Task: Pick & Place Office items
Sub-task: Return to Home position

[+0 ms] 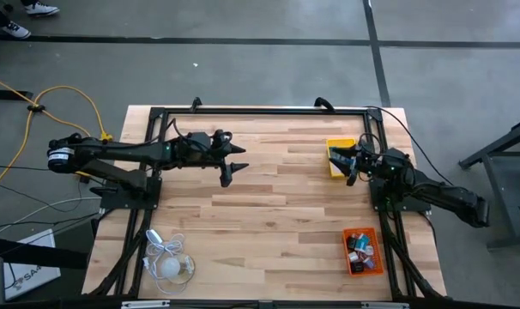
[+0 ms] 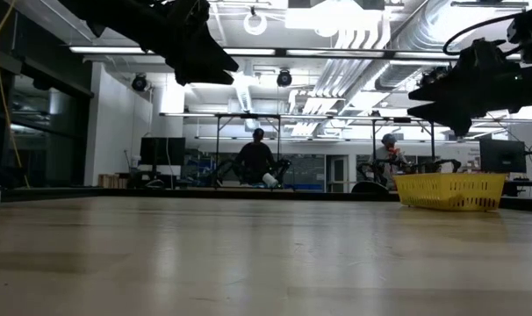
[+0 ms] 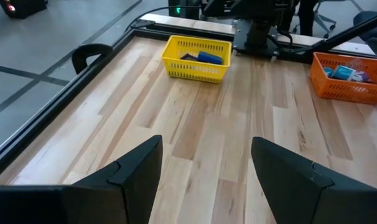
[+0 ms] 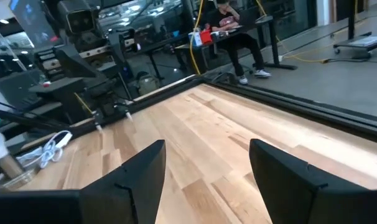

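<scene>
End effector on your right arm (image 1: 341,163) hangs over the yellow tray (image 1: 336,142) near the table's (image 1: 269,215) right edge, fingers spread wide and empty. Your left end effector (image 1: 232,172) hovers mid-table, likewise open and empty. The orange tray (image 1: 347,254) sits on the right arm's side, its long axis running toward the front edge, well apart from your left arm. The office items (image 1: 361,244) lie heaped inside it: tiny blue, red, black and white pieces. Only a white bulb with its cord lies loose on the wood, so you likely only need to retract.
</scene>
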You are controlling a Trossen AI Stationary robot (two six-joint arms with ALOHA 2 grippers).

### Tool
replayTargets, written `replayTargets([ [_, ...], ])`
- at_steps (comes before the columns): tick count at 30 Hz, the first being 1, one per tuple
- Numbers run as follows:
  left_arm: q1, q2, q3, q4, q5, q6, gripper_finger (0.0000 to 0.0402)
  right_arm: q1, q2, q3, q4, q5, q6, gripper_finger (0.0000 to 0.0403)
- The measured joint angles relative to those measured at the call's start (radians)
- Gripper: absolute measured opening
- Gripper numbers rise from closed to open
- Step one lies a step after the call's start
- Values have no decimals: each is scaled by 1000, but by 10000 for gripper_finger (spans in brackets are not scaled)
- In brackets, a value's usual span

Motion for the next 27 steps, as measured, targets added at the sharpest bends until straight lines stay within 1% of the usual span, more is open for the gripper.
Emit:
replayTargets([
  [8, 0, 0, 0, 0, 0, -7, 240, 0, 1, -1, -9, 22, -14, 219],
  [12, 0, 0, 0, 0, 0, -11, 240, 0, 1, -1, -16, 55, -9, 219],
  [27, 0, 0, 0, 1, 0, -18, 240, 0, 2, -2, -20, 55, -10, 219],
])
